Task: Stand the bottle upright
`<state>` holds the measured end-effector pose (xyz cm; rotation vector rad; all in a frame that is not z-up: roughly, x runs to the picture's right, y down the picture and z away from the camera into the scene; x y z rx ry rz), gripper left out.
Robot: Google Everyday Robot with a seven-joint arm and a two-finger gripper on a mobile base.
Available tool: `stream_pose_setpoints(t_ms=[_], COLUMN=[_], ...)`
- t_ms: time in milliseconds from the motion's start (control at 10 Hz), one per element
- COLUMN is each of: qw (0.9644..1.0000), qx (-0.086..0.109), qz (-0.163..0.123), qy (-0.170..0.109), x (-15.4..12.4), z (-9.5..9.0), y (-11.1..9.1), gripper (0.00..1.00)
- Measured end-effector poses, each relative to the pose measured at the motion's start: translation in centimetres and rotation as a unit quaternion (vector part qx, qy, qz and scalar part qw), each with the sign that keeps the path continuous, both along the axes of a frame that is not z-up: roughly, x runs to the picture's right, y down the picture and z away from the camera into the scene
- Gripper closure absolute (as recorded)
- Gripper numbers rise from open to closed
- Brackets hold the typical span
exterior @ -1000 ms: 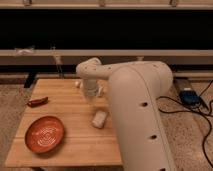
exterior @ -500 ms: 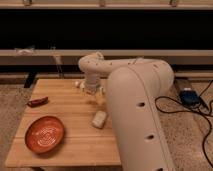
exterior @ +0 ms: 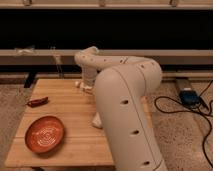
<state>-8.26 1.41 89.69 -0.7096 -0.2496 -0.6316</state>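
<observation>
Plate (exterior: 45, 134): orange, round, front left of table (exterior: 75, 147).
Red object (exterior: 37, 102): flat, left table edge.
Gripper (exterior: 81, 86): over table's far side.

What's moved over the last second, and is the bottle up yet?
The arm shifted a little, carrying the gripper slightly higher above the table's far side; I can't see it grasp anything. The bottle lies where it was beside the arm, not yet upright. The orange plate and dark-red object haven't moved.

The wooden table (exterior: 70, 107) carries the orange plate (exterior: 45, 134) front-left, the flat dark-red object (exterior: 37, 102) at its left edge, the bottle (exterior: 97, 121) lying mid-table, with the gripper (exterior: 81, 86) above its rear.
</observation>
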Motion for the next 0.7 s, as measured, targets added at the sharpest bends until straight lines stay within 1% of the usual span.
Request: stream_pose_setpoints(t_ms=[300,500,700], qw=[0.9990,0.9980,0.9972], qx=[0.011,0.017,0.023], qz=[0.027,0.037,0.044], qy=[0.035,0.049,0.057], x=[0.6,0.7,-0.4], z=[1.8,2.8,4.2], y=[-2.2,-3.3,-4.5], gripper=[0.20,0.20,0.20])
